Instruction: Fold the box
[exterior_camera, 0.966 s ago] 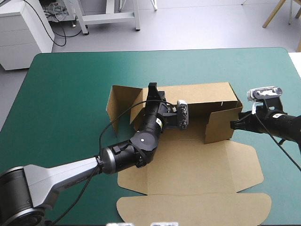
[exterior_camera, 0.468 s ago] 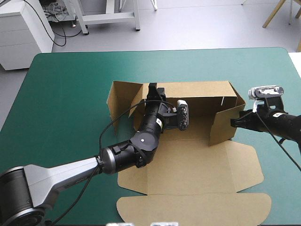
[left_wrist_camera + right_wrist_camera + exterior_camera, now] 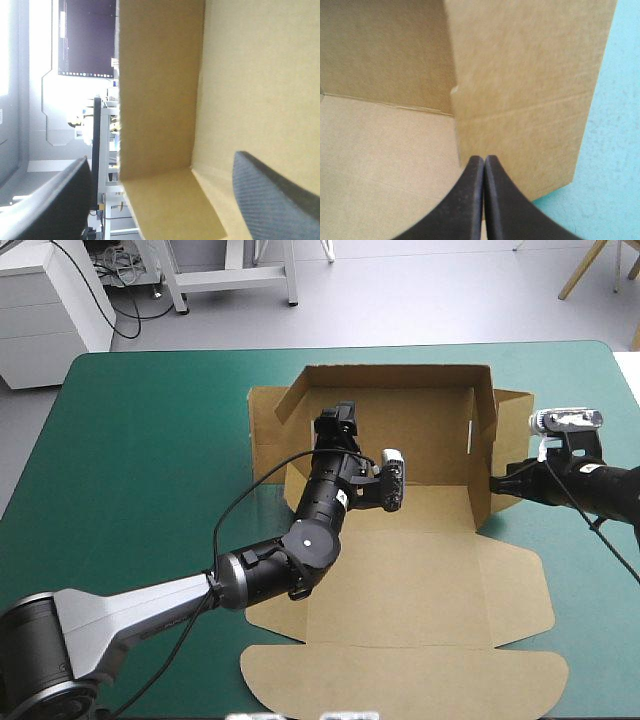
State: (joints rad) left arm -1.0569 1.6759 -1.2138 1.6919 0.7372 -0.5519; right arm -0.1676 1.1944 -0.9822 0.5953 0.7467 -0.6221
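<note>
Two arms on the box, which sits mid-worktop, biased toward 3 o'clock. Base is flat and the lid panel lies flat at 6. The far wall is up at 12, leaning outward.

Inside the tray, the left pincer is at that wall with fingers apart and nothing clamped. It reads as a push outward to lay the wall flat.

From 3 o'clock the right pincer comes in with fingers together in one point, tips at the near bottom corner of the right side wall. No board shows between them, so I'd call it nudging, not gripping.

That wall is roughly upright. Its end flap sticks out past the far wall, untucked. The left side panel at 9 looks low.

My read: mid-task, lowering walls, flattening not yet done.
</note>
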